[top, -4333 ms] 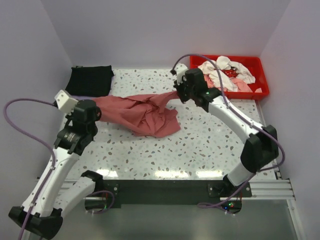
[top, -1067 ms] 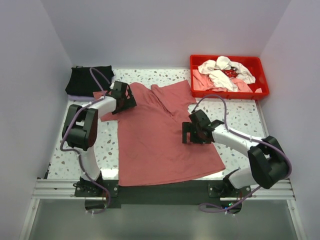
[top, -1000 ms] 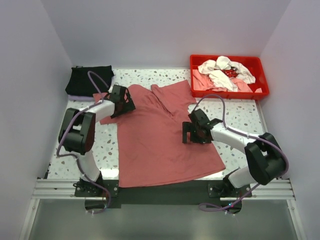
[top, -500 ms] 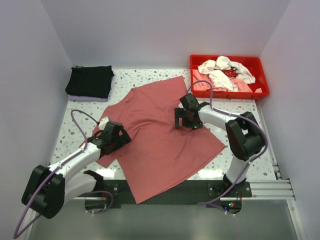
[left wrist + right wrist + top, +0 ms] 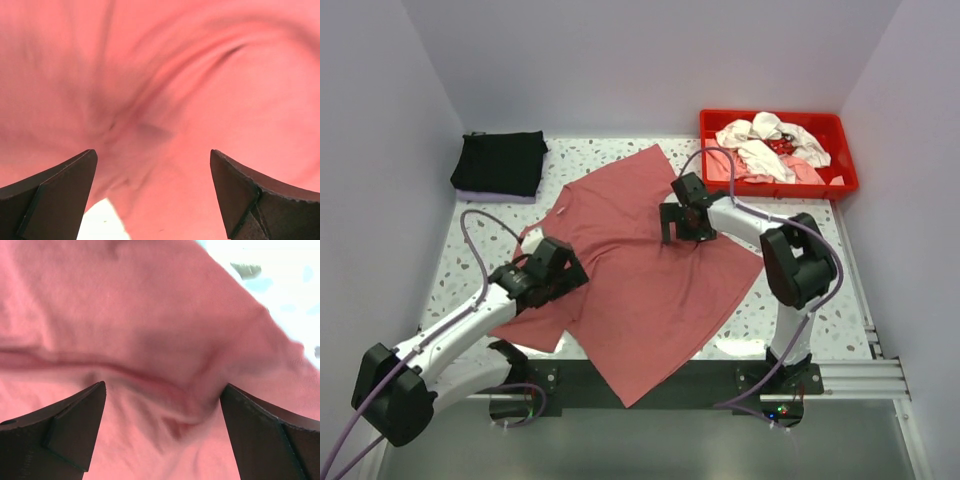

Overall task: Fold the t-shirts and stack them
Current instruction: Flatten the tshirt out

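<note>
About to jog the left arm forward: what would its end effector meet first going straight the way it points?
The brick-red t-shirt: in the left wrist view its cloth fills nearly everything ahead of the left end effector, whose jaws stand open. How near it is, the blurred view does not show.

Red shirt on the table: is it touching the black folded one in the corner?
Apart. The top view shows bare speckled table between the brick-red shirt and the black shirt.

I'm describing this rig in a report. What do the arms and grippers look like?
Both arms, left arm and right arm, have white links with bulky black joints. A thin purple cable loops along each. The left gripper and right gripper are black, with dark, wedge-shaped fingers.
</note>
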